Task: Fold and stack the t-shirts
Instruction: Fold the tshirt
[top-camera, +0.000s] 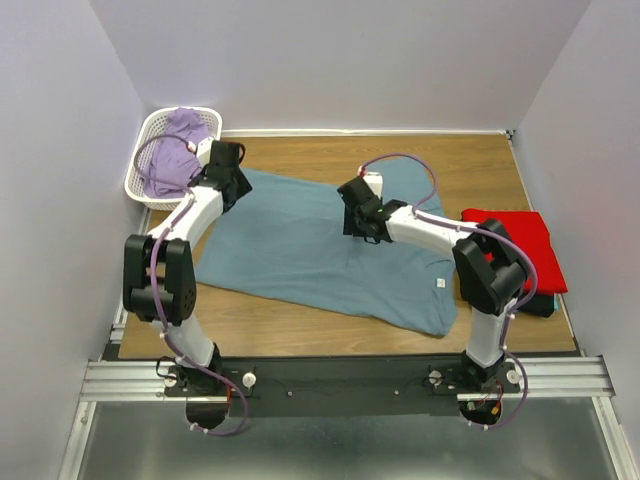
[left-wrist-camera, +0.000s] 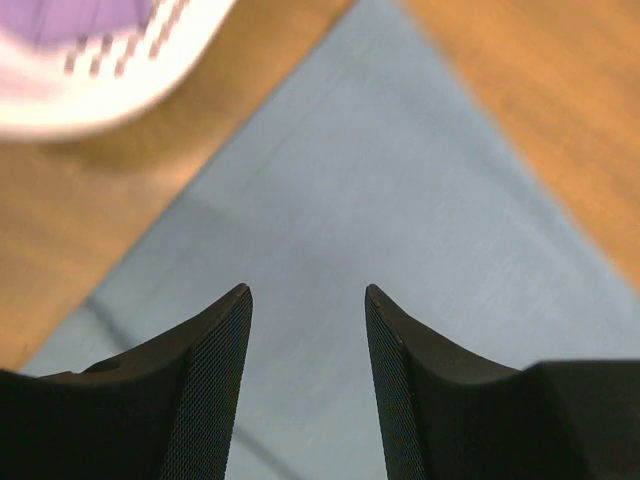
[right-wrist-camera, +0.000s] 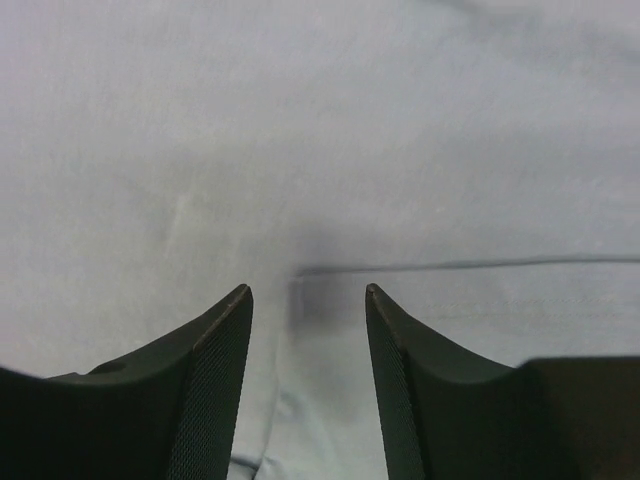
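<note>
the blue-grey t-shirt lies spread out flat across the middle of the desk, not yet folded, its white label near my right arm. the red t-shirt sits folded at the right edge of the desk, only a narrow gap from it. something darker pokes out under the red one's near edge, but i can't tell what it is.

my left pincer hovers over the shirt's far-left corner, just beside the white lattice basket. its jaws are wide apart with nothing in them. my right pincer hangs over the shirt's upper middle with its jaws apart and empty, and a stitched edge runs just ahead of the tips.

my worries from here:
- the right tips are just short of the stitched edge, not over it. closing there would likely pinch one layer and bunch the cloth instead of lifting a clean fold line.
- the left arm is close to the basket, so a sideways swing could knock it or snag the purple garment inside.
- if the two arms lift unevenly, the shirt will skew and drag towards the red one.
</note>
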